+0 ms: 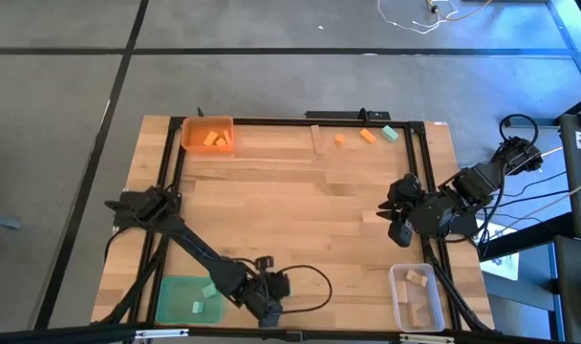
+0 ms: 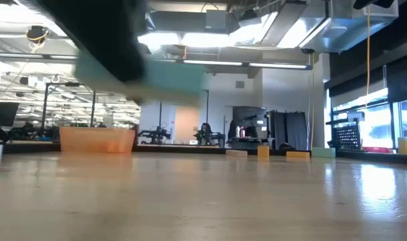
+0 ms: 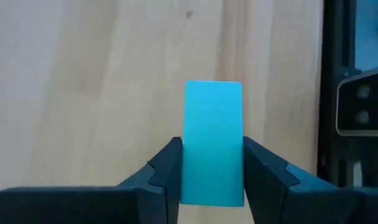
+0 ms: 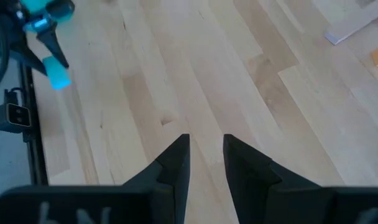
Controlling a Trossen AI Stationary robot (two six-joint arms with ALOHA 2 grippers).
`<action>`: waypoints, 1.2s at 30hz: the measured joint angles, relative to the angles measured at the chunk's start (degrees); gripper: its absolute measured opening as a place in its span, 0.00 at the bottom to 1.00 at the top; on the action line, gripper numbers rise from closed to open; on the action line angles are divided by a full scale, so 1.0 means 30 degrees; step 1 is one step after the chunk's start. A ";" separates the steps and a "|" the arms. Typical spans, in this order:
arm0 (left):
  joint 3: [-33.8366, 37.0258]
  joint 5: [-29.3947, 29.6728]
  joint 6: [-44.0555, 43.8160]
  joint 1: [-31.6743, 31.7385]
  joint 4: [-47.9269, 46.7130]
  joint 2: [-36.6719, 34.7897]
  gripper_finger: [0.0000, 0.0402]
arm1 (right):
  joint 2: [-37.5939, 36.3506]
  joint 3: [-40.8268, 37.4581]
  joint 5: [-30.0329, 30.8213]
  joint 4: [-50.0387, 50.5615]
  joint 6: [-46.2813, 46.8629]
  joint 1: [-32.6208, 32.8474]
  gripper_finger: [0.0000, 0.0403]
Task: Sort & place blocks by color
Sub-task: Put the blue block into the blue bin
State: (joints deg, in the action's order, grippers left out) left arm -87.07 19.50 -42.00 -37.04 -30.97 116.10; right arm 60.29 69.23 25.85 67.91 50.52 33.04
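My left gripper (image 3: pixel 212 149) is near the table's front edge, just right of the green tray (image 1: pixel 176 287), and is shut on a teal block (image 3: pixel 214 124). Loose green blocks (image 1: pixel 210 290) lie in that tray. My right gripper (image 4: pixel 206 149) hangs open over the table's right side with nothing between its fingers. Two orange blocks (image 1: pixel 368 135) and a teal block (image 1: pixel 390 133) lie at the far edge. The orange tray (image 1: pixel 190 143) holds orange blocks (image 1: pixel 214 139). The clear tray (image 1: pixel 398 301) holds pale wood blocks (image 1: pixel 418 278). My left gripper pinches the teal block's two long sides (image 3: pixel 188 163) between its two fingers, on the half nearer the wrist. The fingers slant down and lie along the block, whose far half (image 3: pixel 214 99) sticks out past the fingertips. The block (image 4: pixel 55 73) hangs clear of the table.
A pale wood piece (image 1: pixel 316 140) lies near the far edge. Black frame rails (image 1: pixel 172 172) run along the table's sides. A cable (image 1: pixel 314 287) loops over the table by my left gripper. The middle of the table is bare wood.
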 joint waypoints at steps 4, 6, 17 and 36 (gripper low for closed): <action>0.0000 -0.0187 -0.0970 -0.0064 -0.1800 -0.1471 0.31 | 0.0000 0.0000 0.0004 -0.0563 -0.0155 0.0007 0.24; 0.0000 -0.0339 -0.1412 -0.0100 -0.2684 -0.2314 0.31 | -0.0007 0.0000 0.0004 -0.0871 -0.0499 0.0007 0.24; -0.0029 -0.4038 -0.5446 -0.0812 -1.0020 -0.6239 0.31 | -0.0015 0.0000 0.0008 -0.2277 -0.2467 0.0007 0.24; -0.0036 -0.9525 -1.1122 -0.4710 -1.2993 -0.5032 0.31 | -0.0015 0.0000 0.0012 -0.3456 -0.3739 0.0007 0.24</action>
State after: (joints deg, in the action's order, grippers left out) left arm -87.18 -9.08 -75.37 -51.17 -69.94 101.00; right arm 60.25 69.23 25.89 57.54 39.31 33.06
